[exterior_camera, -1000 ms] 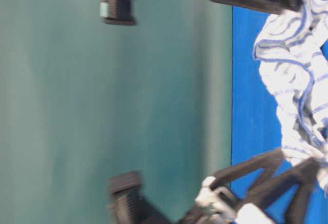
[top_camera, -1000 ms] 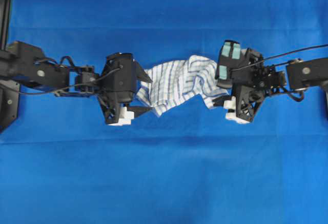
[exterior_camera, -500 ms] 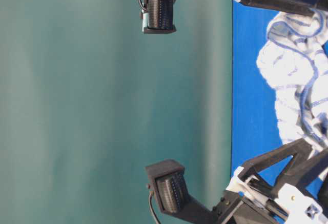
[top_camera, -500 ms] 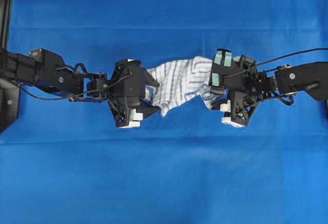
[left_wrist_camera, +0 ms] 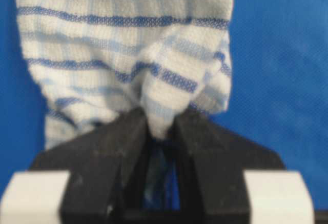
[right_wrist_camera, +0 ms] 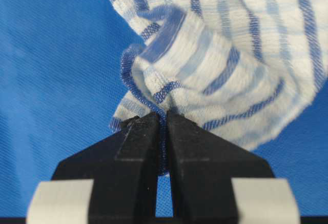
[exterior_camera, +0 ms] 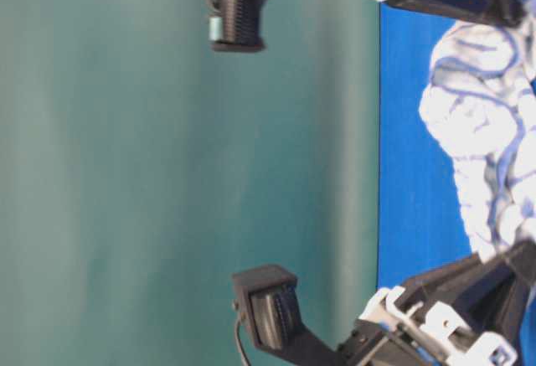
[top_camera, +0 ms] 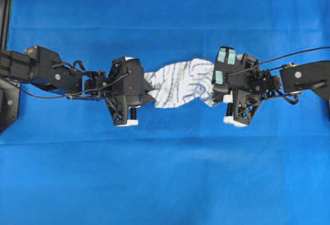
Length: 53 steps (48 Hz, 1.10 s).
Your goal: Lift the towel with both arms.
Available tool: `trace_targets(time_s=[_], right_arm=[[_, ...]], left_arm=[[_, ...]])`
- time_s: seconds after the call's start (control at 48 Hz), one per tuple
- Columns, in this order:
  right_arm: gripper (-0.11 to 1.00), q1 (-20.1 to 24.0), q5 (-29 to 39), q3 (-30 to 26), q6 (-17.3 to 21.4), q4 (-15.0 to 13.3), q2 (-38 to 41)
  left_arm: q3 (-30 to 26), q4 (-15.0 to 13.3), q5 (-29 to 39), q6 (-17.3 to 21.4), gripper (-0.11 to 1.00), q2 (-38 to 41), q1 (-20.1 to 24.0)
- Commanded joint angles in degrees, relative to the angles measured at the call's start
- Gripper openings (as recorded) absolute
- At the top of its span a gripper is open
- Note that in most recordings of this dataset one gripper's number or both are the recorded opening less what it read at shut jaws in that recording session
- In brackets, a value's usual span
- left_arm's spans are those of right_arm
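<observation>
The towel (top_camera: pixel 180 82), white with blue and grey stripes, lies bunched between the two arms on the blue tablecloth (top_camera: pixel 165 173). My left gripper (top_camera: pixel 147 88) is shut on the towel's left end; in the left wrist view a fold of the towel (left_wrist_camera: pixel 128 55) is pinched between the black fingers (left_wrist_camera: pixel 115 147) of the left gripper (left_wrist_camera: pixel 160 124). My right gripper (top_camera: pixel 217 92) is shut on the right end; in the right wrist view the towel (right_wrist_camera: pixel 230 55) has its blue-edged hem clamped at the right gripper (right_wrist_camera: pixel 165 119). At table level the towel (exterior_camera: pixel 481 140) shows as a rumpled heap.
The blue tablecloth covers the whole table, with a fold line (top_camera: pixel 165 140) running across below the arms. A black frame post (top_camera: pixel 6 9) stands at the far left edge. A teal backdrop (exterior_camera: pixel 167 165) fills the table-level view.
Both grippers have gone from open to shut on the towel's ends. The towel is more bunched and narrower between them than before.
</observation>
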Motion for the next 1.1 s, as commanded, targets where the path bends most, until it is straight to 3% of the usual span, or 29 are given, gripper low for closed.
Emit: trace_targets(time_s=[0.0,0.313,0.584,0.855,1.084], right_arm=[[0.04,0.00,1.67,-1.05,0.00,-0.09,-3.60],[0.04,-0.79,17.14,-7.38,-0.35,-0.79,-16.44],[0.04,-1.41,26.72,-15.38,-0.62,-5.10,-24.08],[0.04,-1.41,33.93,-23.82,-0.79,-10.81,-26.98],[0.04,-1.32,34.80,-29.00,-3.25,-12.13,-26.98]], left_arm=[[-0.44,0.00,2.02,-0.09,0.09,-4.75,0.09],[-2.55,0.00,17.05,0.09,0.09,-24.52,0.44],[-5.36,0.00,24.70,0.18,0.09,-36.65,2.64],[-10.11,0.09,30.76,0.35,0.09,-44.38,5.80],[-14.41,0.09,33.13,0.44,0.09,-47.20,7.47]])
